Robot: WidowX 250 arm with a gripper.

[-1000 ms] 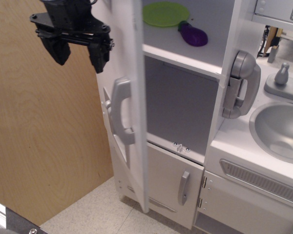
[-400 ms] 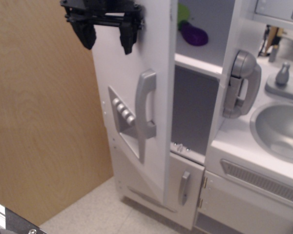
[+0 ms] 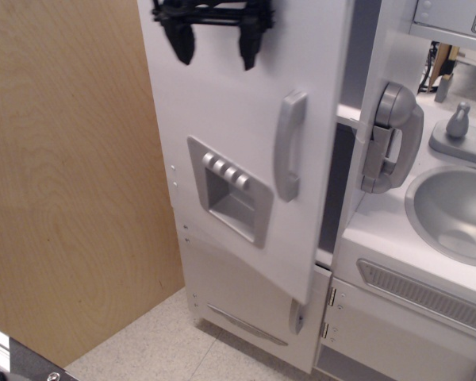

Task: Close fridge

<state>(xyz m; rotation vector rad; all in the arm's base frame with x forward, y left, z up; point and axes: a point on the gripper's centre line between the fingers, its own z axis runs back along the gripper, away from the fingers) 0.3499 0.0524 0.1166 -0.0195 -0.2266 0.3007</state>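
We see the black gripper (image 3: 216,44) reaching down from the top edge, fingers spread and empty, against the nearly closed fridge door (image 3: 238,135) face.

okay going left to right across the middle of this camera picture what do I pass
Wooden wall panel → fridge door's grey dispenser panel → grey door handle → dark gap where the door is not yet shut → grey toy phone → sink basin.
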